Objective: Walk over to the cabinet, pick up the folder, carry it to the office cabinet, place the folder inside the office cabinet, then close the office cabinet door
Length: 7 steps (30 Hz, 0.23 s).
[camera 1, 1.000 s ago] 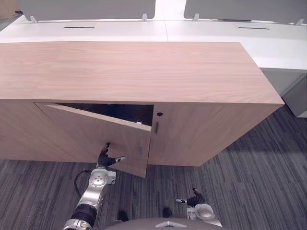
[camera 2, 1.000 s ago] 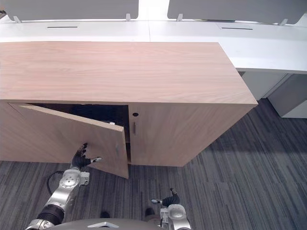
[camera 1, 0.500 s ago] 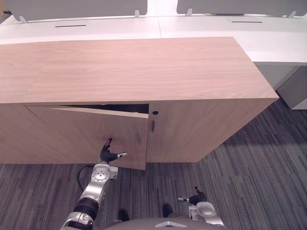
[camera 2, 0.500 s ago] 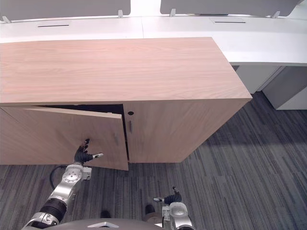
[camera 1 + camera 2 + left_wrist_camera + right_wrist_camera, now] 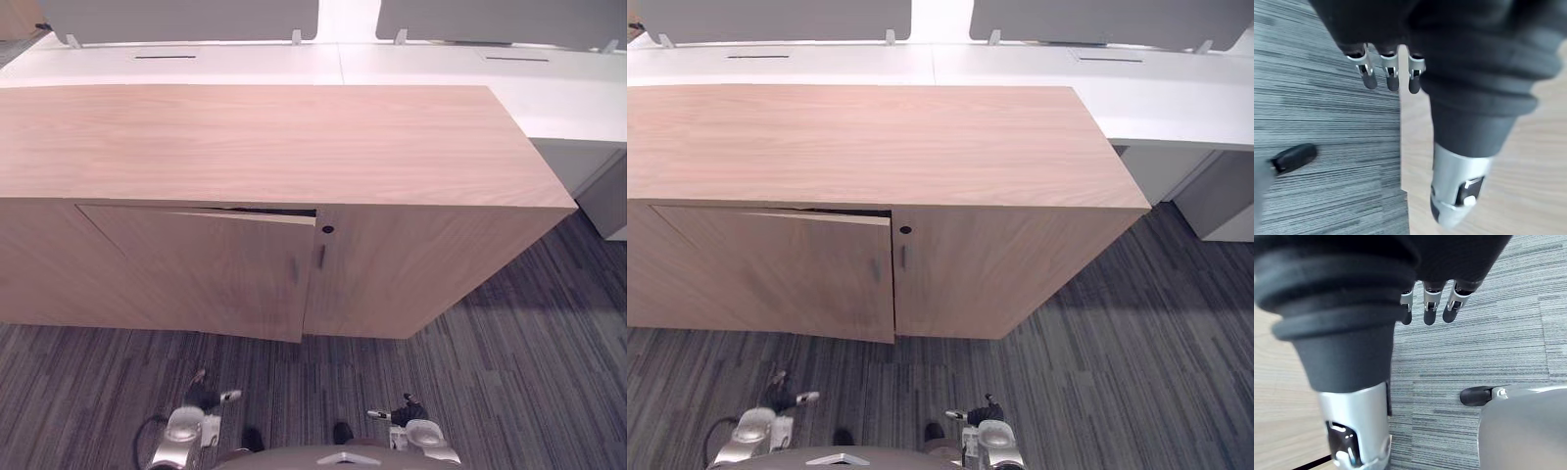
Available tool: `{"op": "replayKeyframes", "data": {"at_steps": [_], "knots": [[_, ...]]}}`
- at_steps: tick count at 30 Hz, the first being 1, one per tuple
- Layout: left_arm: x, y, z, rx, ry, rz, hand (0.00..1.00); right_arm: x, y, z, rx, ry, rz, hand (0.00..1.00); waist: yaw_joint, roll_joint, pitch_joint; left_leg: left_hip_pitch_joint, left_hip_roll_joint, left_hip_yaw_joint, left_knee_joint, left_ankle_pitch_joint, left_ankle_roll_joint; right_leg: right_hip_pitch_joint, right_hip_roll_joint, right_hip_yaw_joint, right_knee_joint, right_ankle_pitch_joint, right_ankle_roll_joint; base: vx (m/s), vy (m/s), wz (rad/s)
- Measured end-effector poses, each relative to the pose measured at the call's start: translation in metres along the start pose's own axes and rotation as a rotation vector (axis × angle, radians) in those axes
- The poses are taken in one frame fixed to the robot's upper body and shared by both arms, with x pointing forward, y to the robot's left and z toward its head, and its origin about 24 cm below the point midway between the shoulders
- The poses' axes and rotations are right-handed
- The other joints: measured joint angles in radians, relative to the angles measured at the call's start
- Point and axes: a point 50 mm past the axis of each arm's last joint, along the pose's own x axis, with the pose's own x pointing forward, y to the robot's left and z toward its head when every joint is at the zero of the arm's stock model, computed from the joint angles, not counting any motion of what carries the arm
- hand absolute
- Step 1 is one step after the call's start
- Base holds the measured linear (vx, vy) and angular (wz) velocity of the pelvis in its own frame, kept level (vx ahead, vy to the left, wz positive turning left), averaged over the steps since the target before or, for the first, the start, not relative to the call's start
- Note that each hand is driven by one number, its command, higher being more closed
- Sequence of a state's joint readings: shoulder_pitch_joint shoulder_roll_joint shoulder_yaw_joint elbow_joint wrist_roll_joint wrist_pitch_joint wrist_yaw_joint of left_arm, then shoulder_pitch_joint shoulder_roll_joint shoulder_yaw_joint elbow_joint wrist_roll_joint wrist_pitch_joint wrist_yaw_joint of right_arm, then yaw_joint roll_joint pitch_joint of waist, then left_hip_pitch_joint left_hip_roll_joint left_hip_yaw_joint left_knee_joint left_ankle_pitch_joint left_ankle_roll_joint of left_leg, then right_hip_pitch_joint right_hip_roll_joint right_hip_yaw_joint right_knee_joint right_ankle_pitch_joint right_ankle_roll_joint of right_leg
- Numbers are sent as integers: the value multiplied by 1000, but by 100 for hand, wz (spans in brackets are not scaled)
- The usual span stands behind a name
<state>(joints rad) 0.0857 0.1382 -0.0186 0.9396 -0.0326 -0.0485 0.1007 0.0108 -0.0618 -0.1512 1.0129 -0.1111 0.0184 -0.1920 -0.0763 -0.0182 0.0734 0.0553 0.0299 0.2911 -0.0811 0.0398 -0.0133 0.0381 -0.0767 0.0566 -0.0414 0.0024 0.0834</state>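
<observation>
Left hand (image 5: 200, 395) withdrawn from door (image 5: 206, 269), now nearly shut; fingers (image 5: 1369, 76) loosely straight, empty; right hand (image 5: 404, 413) likewise.

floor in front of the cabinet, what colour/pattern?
Grey carpet with fine darker stripes, clearest in the right wrist view.

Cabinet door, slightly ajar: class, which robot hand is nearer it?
Left. The left hand hangs in front of the door; the right hand hangs farther off to its right.
</observation>
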Motion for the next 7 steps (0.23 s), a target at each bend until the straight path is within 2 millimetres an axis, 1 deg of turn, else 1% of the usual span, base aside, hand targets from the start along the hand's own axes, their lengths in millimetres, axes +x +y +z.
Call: {"op": "replayKeyframes", "data": {"at_steps": [1,2,4,7], "knots": [[-3,2,-15,-4,53,10,0,1,0,1,5,5,5,0,7,-2,0,3,-5,3,0,0,0,0,-5,7,-1,3,3,-82,27,-11],[-5,4,-22,2,76,14,0,1,0,-2,10,21,6,0,13,-2,0,7,-7,8,0,0,0,-1,-7,14,-2,4,4,-73,30,-13],[-6,8,-26,-17,91,30,0,1,0,0,21,19,7,0,21,-3,-1,10,-13,9,0,-5,-8,-1,-14,15,-1,7,9,-77,29,-8],[-8,11,-33,-17,117,44,0,1,0,0,33,22,7,0,20,-5,0,14,-26,8,-1,-10,-11,-1,-27,15,-2,6,9,-65,27,-6]]}}
